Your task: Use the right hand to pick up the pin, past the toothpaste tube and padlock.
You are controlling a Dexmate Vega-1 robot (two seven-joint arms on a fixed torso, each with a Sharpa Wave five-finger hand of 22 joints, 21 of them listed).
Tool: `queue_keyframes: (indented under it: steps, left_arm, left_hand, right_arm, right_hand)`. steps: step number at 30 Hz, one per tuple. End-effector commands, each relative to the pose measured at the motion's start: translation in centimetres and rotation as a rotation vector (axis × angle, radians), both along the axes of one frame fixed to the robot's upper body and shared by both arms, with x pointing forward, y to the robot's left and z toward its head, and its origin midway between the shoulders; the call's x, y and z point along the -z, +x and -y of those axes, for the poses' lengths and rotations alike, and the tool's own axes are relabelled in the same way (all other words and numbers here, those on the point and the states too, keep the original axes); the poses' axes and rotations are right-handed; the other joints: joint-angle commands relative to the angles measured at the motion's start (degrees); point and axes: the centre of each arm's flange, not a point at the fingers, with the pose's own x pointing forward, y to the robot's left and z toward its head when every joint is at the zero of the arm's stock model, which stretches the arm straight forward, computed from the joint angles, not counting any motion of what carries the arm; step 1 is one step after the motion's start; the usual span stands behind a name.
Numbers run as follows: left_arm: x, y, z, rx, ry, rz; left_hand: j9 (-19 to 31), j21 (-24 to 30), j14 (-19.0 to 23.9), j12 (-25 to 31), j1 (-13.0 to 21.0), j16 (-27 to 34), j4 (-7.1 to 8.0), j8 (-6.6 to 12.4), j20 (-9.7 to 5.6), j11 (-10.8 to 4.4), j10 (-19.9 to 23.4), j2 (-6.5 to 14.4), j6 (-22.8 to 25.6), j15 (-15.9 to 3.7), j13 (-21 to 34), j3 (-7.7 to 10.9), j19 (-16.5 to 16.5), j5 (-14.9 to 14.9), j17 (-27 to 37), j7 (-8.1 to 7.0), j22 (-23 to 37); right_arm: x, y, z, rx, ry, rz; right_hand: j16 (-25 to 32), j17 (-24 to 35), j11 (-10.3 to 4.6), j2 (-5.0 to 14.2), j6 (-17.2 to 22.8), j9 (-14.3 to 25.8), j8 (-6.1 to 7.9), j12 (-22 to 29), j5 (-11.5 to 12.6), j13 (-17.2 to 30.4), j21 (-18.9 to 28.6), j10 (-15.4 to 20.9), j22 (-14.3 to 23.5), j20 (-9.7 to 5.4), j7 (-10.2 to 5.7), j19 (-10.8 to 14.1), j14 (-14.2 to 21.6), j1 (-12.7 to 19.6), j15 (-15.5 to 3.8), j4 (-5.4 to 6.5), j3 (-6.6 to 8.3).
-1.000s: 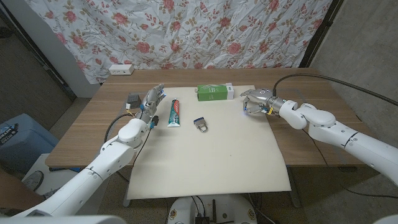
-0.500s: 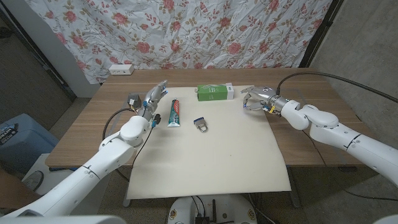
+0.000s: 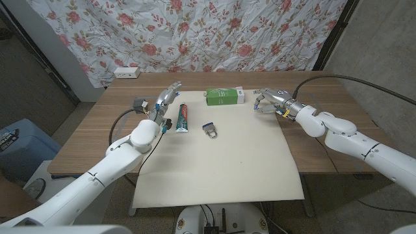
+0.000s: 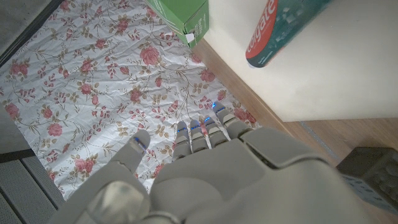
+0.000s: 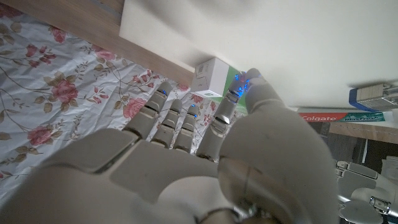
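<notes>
Right hand, thumb and forefinger pinched together, has risen a little beside the green box, away from the padlock; you cannot make out the pin, so locate it

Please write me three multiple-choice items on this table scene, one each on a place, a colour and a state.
1. What lies between the toothpaste tube and the right hand?
A. the padlock
B. a mug
C. a plate

2. What colour is the box at the far edge of the mat?
A. red
B. green and white
C. black

3. What does the left hand hold?
A. the tube
B. the padlock
C. nothing

Answers:
1 A: the padlock lies on the mat between them.
2 B: green body, white end.
3 C: its fingers are spread, with nothing in them.
</notes>
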Motion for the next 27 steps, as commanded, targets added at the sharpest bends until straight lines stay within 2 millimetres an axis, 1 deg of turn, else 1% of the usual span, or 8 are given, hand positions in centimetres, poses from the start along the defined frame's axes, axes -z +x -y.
queue_keyframes:
  steps: [1, 5, 10, 20, 22, 24, 27]
  left_arm:
    - [-0.7, -1.3, 2.3, -0.051, 0.164, 0.041]
    - [-0.9, -1.6, 3.0, -0.053, 0.22, 0.054]
    - [-0.9, -1.7, 3.9, -0.062, 0.286, 0.059]
    - [-0.9, -2.0, 5.7, -0.077, 0.399, 0.086]
    - [-0.9, -2.0, 6.1, -0.077, 0.409, 0.084]
    - [-0.8, -2.0, 6.5, -0.083, 0.42, 0.083]
    - [-0.7, -1.9, 6.9, -0.073, 0.45, 0.082]
  left_hand:
    - [0.12, -0.28, -0.69, -0.16, -0.27, -0.03, 0.22, -0.03, -4.45, -0.46, -0.56, 4.67, 0.05, -2.13, 0.17, 0.28, -0.68, 0.12, 0.03, -0.67, 0.21]
    - [0.1, -0.3, -0.72, -0.19, -0.28, 0.02, 0.31, -0.01, -5.02, -0.52, -0.71, 4.72, 0.13, -2.31, 0.15, 0.32, -0.85, 0.12, 0.05, -0.82, 0.21]
    - [0.09, -0.32, -0.82, -0.14, -0.54, 0.11, 0.77, 0.03, -5.81, -0.64, -0.68, 4.75, 0.3, -2.7, 0.12, 0.17, -1.15, 0.08, 0.19, -1.01, 0.22]
    - [0.07, -0.34, -0.66, 0.0, -0.98, 0.33, 1.71, -0.02, -6.37, -0.82, -0.33, 4.75, 0.3, -3.66, 0.06, -0.19, -1.69, 0.03, 0.33, -1.49, 0.24]
    - [0.06, -0.46, -0.32, 0.13, -1.12, 0.47, 2.07, -0.04, -6.4, -1.02, 0.06, 4.67, 0.3, -4.01, 0.04, -0.36, -2.27, 0.02, 0.35, -1.69, 0.25]
    - [0.05, -0.78, -0.04, 0.17, -1.3, 0.53, 2.56, -0.06, -5.74, -1.17, 0.33, 4.47, 0.28, -4.23, 0.01, -0.65, -3.69, 0.01, 0.33, -1.76, 0.27]
    - [0.04, -0.88, 0.66, 0.27, -1.42, 0.73, 2.95, -0.1, -5.66, -1.38, 0.79, 4.28, 0.17, -4.43, -0.01, -0.94, -4.77, 0.01, 0.31, -1.69, 0.29]
  right_arm:
    - [0.1, -0.1, 0.4, -0.043, 0.12, 0.005]
    - [0.1, 0.0, 0.5, -0.048, 0.139, 0.004]
    - [0.1, 0.0, 0.7, -0.059, 0.166, 0.01]
    - [0.1, 0.2, 0.7, -0.08, 0.207, 0.02]
    - [0.1, 0.2, 0.7, -0.08, 0.21, 0.02]
    - [0.1, 0.3, 0.7, -0.082, 0.216, 0.02]
    - [0.1, 0.4, 0.7, -0.083, 0.219, 0.02]
  right_hand:
    - [0.42, 0.19, 0.12, 0.12, 1.6, 0.17, 0.21, -0.21, -0.05, 0.14, 0.05, 0.7, 0.17, -0.04, -0.88, 0.27, 0.69, 0.17, -1.49, -0.07, -0.12]
    - [0.44, 0.23, 0.11, 0.14, 1.57, 0.12, 0.14, -0.21, -0.05, 0.14, 0.02, 0.82, 0.17, 0.07, -0.88, 0.23, 0.7, 0.17, -1.49, -0.12, -0.15]
    - [0.48, 0.27, 0.14, 0.15, 1.66, 0.07, 0.13, -0.25, -0.06, 0.13, 0.01, 0.86, 0.17, 0.14, -0.87, 0.23, 0.77, 0.18, -1.4, -0.17, -0.18]
    - [0.54, 0.34, 0.17, 0.15, 1.79, -0.02, 0.09, -0.32, -0.07, 0.13, -0.02, 0.93, 0.17, 0.16, -0.86, 0.2, 0.84, 0.18, -1.41, -0.25, -0.23]
    - [0.54, 0.36, 0.16, 0.15, 1.8, -0.04, 0.07, -0.37, -0.07, 0.13, -0.01, 0.84, 0.17, 0.2, -0.86, 0.23, 0.83, 0.18, -1.43, -0.26, -0.25]
    - [0.54, 0.37, 0.26, 0.15, 1.81, -0.06, 0.05, -0.36, -0.08, 0.13, -0.02, 0.9, 0.17, 0.18, -0.86, 0.22, 0.81, 0.18, -1.44, -0.27, -0.26]
    - [0.55, 0.4, 0.22, 0.16, 1.83, -0.09, 0.02, -0.38, -0.08, 0.12, -0.02, 0.93, 0.17, 0.21, -0.86, 0.23, 0.8, 0.19, -1.34, -0.31, -0.27]
